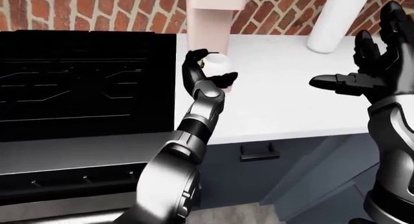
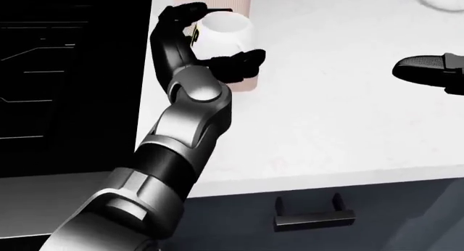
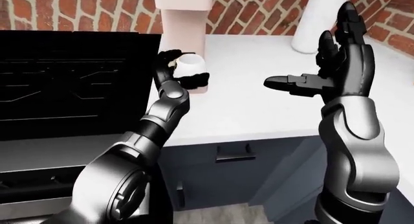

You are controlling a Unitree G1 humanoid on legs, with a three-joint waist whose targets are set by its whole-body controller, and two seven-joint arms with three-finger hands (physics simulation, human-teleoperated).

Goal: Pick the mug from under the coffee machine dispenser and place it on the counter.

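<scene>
The white mug [image 2: 226,34] stands on the pink coffee machine's [image 1: 213,20] base, under its dispenser, at the left end of the white counter [image 1: 285,107]. My left hand [image 2: 221,40] wraps the mug: its fingers [image 2: 181,12] curl over the rim on the left and the thumb [image 2: 239,63] presses the lower right side. My right hand [image 3: 310,71] hovers above the counter to the right, well apart from the mug, fingers spread and empty.
A black stove [image 1: 84,78] fills the left, flush with the counter's edge. A white roll [image 1: 336,20] stands against the brick wall at the upper right. Dark drawers with a handle [image 1: 258,153] lie below the counter.
</scene>
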